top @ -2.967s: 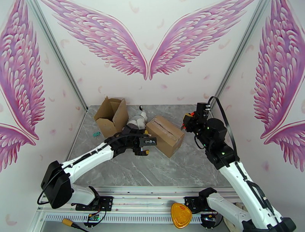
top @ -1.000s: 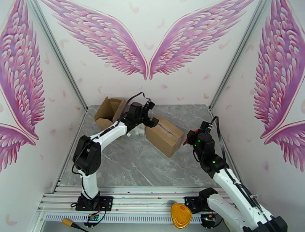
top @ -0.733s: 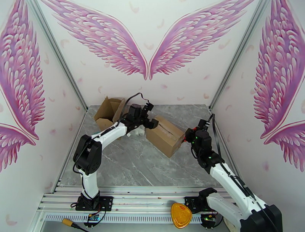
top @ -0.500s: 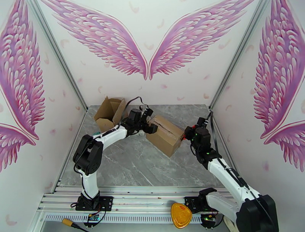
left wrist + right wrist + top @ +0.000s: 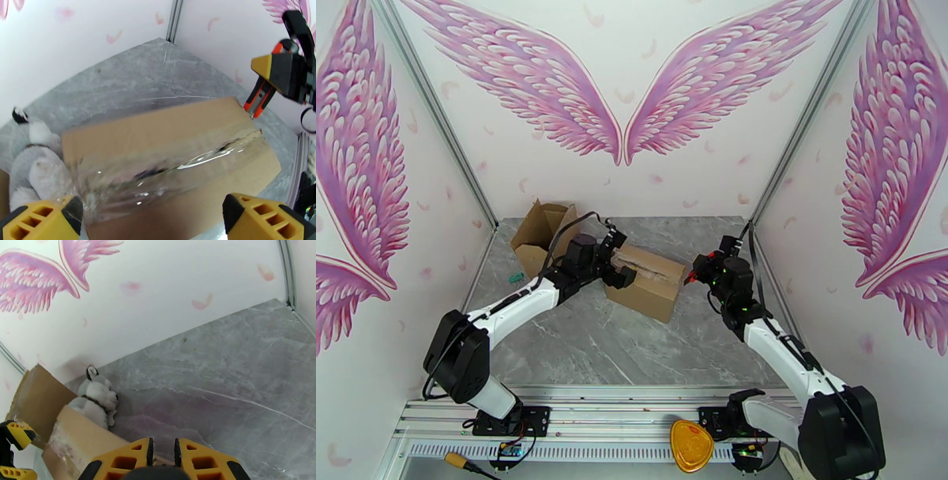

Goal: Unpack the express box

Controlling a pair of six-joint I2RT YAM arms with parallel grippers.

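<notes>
The express box [image 5: 646, 278] is a closed brown carton lying on the table, with clear tape along its top seam [image 5: 170, 158]. My left gripper [image 5: 620, 263] is open wide at the box's left end. Its yellow fingers [image 5: 39, 221] straddle that end of the box. I cannot tell whether they touch it. My right gripper [image 5: 701, 267] is shut on an orange-red box cutter [image 5: 258, 98]. The cutter's tip is at the top right corner of the box. In the right wrist view the right gripper [image 5: 162, 455] shows only a narrow gap.
A grey-white plush dog [image 5: 31, 173] lies against the box's far left side. Behind it at the back left stands an opened empty carton [image 5: 545, 233]. A small green item [image 5: 516, 277] lies by the left wall, and a yellow object [image 5: 690, 446] sits on the front rail.
My left arm has come down and back from above the plush dog to the box's left end. The box has turned and shifted left. My right gripper has advanced to the box's right corner.
</notes>
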